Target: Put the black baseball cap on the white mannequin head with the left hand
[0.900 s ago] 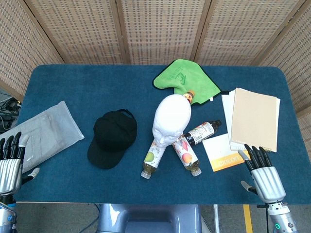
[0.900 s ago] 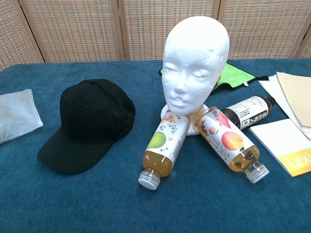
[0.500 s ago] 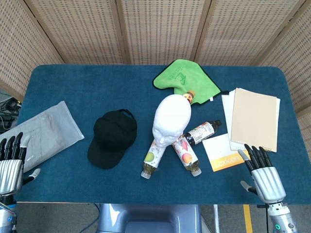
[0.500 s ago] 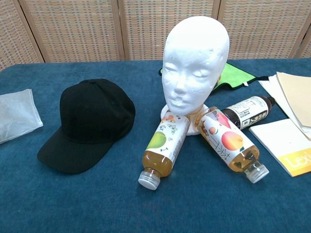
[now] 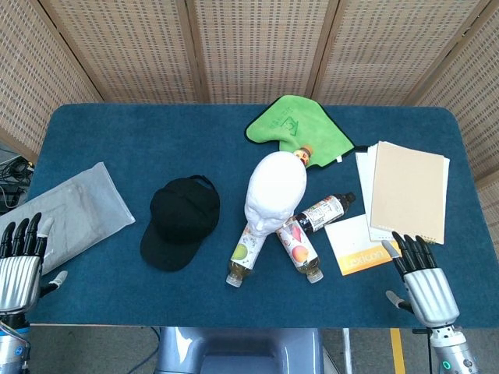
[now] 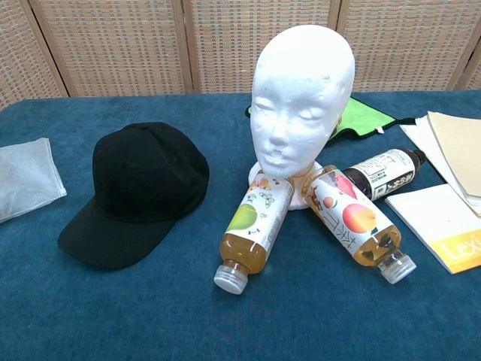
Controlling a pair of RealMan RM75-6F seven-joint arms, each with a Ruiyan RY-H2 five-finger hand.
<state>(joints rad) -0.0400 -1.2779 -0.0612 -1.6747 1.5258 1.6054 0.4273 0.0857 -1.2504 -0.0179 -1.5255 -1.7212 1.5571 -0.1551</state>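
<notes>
Hovering above the near-left corner of the worktop (image 5: 117, 132), left hand (image 5: 19, 261) spread and holding nothing; right hand (image 5: 421, 280) likewise spread and bare at the near-right edge. Lying flat well to the right of the left hand and slightly beyond it, black baseball cap (image 5: 181, 220), untouched, just left of the upright white mannequin head (image 5: 274, 195). Brim aimed toward the robot and a little leftward, rear strap away; long axis running near-left to far-right. Likely trouble ahead: soft crown collapsing under a poor grip; cap arriving turned the wrong way round; a sweep toward the head knocking the juice bottles (image 6: 252, 229) crowded at its base, or tipping the light head itself.
</notes>
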